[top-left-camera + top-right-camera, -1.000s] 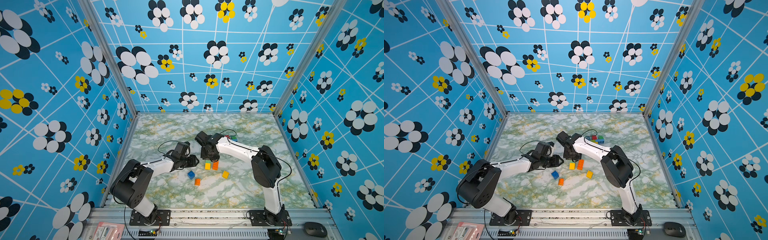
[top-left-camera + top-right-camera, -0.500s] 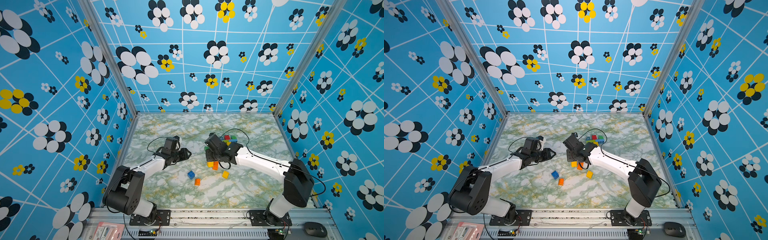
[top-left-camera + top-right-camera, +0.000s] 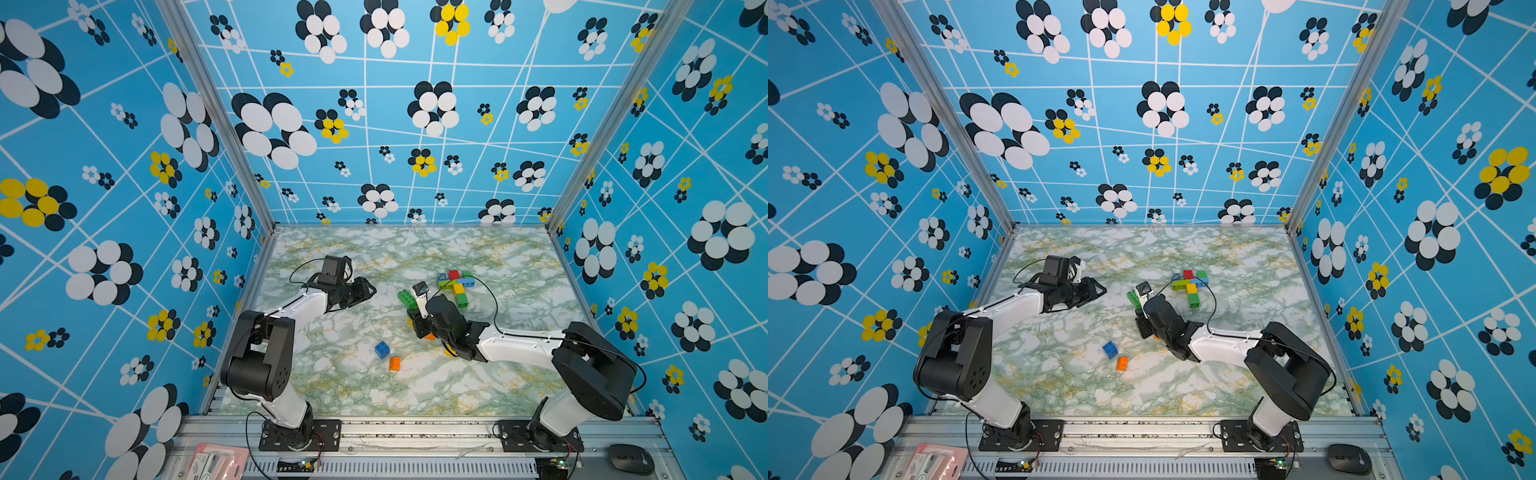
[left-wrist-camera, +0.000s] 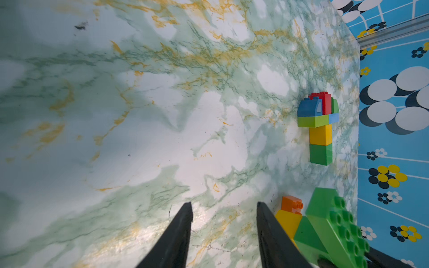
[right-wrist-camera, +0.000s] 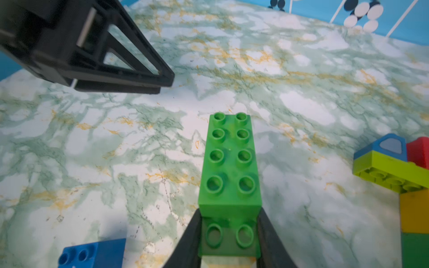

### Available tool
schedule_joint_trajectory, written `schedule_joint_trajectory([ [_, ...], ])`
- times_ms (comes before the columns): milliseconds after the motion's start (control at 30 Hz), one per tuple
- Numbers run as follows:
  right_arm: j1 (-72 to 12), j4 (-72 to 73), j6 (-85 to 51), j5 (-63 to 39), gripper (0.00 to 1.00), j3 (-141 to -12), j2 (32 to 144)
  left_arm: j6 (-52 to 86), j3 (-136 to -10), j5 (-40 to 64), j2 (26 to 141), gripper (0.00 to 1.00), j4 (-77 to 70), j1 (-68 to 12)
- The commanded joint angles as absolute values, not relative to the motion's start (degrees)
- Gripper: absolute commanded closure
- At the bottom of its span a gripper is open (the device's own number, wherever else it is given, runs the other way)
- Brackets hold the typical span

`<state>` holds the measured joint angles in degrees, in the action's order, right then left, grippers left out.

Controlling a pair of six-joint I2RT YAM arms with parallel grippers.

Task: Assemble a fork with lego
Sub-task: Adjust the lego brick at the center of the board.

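The right gripper [image 5: 228,234] is clamped on the end of a green oblong studded plastic brick [image 3: 406,298], at centre frame in a top view. The left gripper [image 3: 372,291] stands part open and empty, centre-left. The half-built multicoloured lego fork [image 3: 455,286] lies on the marbled desk [image 3: 332,386] just right of centre. Step in hand, I judge: bringing a handle piece. Next calls for the left gripper to take hold of the green brick as the right one opens.

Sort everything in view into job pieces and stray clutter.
Job: oblong green studded plastic brick in the right gripper; part-built multicoloured brick assembly; loose blue brick; loose orange brick.
Clutter: black computer mouse; pink flat packet.
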<state>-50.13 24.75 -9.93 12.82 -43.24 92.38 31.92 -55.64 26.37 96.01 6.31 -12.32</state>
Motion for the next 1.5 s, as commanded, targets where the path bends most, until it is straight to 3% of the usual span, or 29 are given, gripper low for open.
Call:
schedule_joint_trajectory([
  [0,-50.27,37.79,-7.08,10.50,0.96,-41.36,92.65,30.84,-58.29,28.18,98.61,0.52,10.15,-11.95],
  [267,-50.40,62.49,-4.01,3.13,0.96,-32.96,99.59,29.88,-60.91,27.87,100.15,0.52,12.65,-12.24],
  [567,-50.62,78.33,-0.38,3.86,0.94,-30.59,109.03,28.68,-62.53,28.36,102.22,0.52,14.61,-13.57],
  [800,-50.63,77.96,2.18,3.57,0.86,-30.37,111.36,27.87,-63.72,28.04,103.18,0.51,15.63,-15.06],
  [1467,-51.76,68.34,4.15,3.43,0.48,-31.64,109.13,26.54,-64.58,27.62,105.06,0.51,16.39,-19.07],
])
